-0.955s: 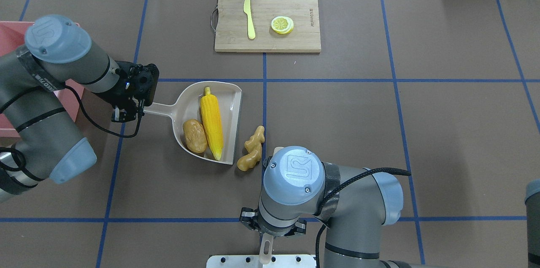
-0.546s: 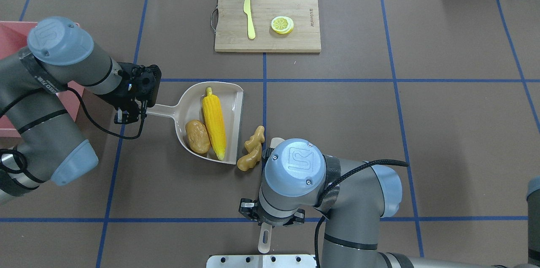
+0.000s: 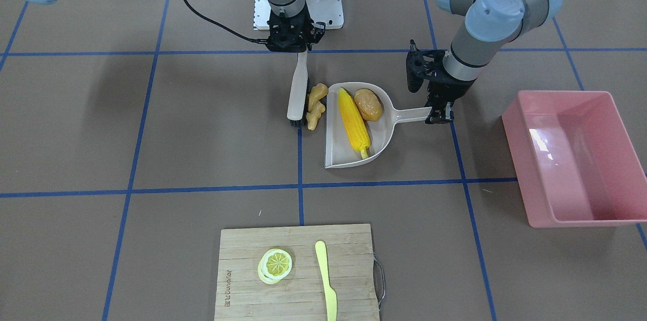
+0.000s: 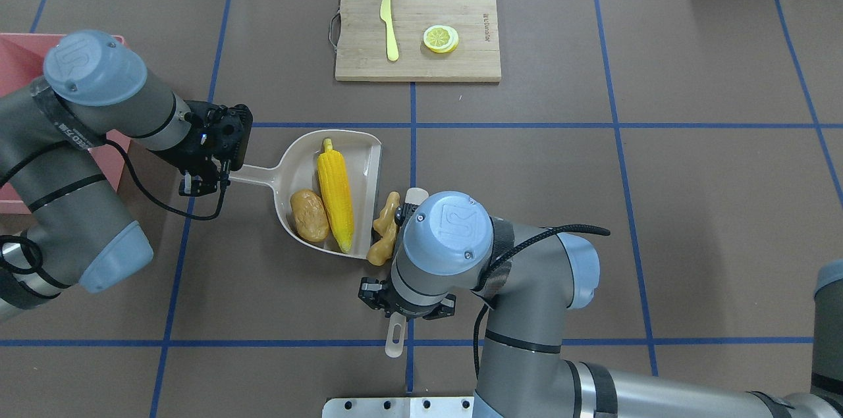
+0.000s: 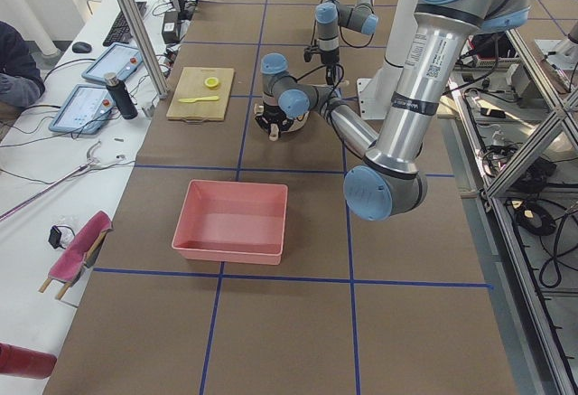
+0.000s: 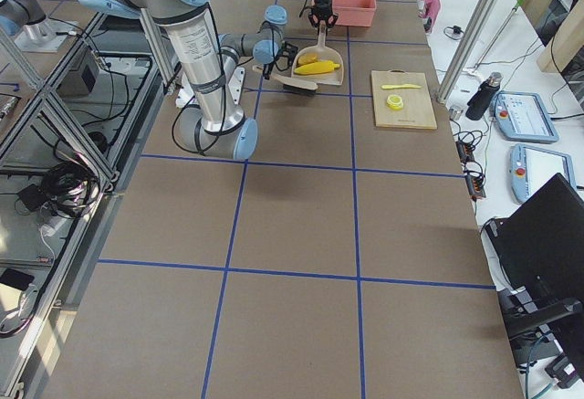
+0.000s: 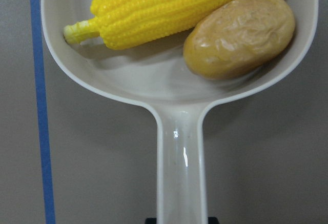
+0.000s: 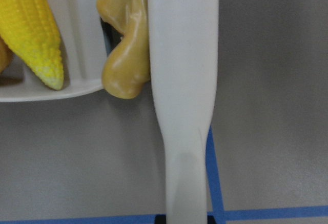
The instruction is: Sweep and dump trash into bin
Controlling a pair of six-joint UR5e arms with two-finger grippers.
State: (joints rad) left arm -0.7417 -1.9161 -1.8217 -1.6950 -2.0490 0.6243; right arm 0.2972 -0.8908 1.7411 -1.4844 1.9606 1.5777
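Observation:
A beige dustpan (image 4: 296, 164) lies on the table with the yellow corn cob (image 4: 336, 197) and the brown potato (image 4: 309, 215) inside it. My left gripper (image 4: 203, 182) is shut on the dustpan's handle (image 7: 180, 162). The tan ginger root (image 4: 385, 230) lies against the pan's open lip, outside the pan. A beige brush (image 3: 298, 91) presses on the ginger's other side, and my right gripper (image 3: 290, 43) is shut on its handle (image 8: 184, 106). The pink bin (image 3: 576, 169) stands apart beyond the left arm and holds nothing; in the overhead view the bin (image 4: 16, 56) is mostly hidden by that arm.
A wooden cutting board (image 4: 474, 56) at the table's far side carries a pale yellow knife (image 4: 390, 26) and a lemon slice (image 4: 440, 38). The robot's white base plate (image 4: 395, 408) sits at the near edge. Blue tape lines cross the brown table.
My right arm has moved away from the robot and leftward with the brush, pushing the ginger up against the dustpan's lip. The dustpan has shifted slightly right.

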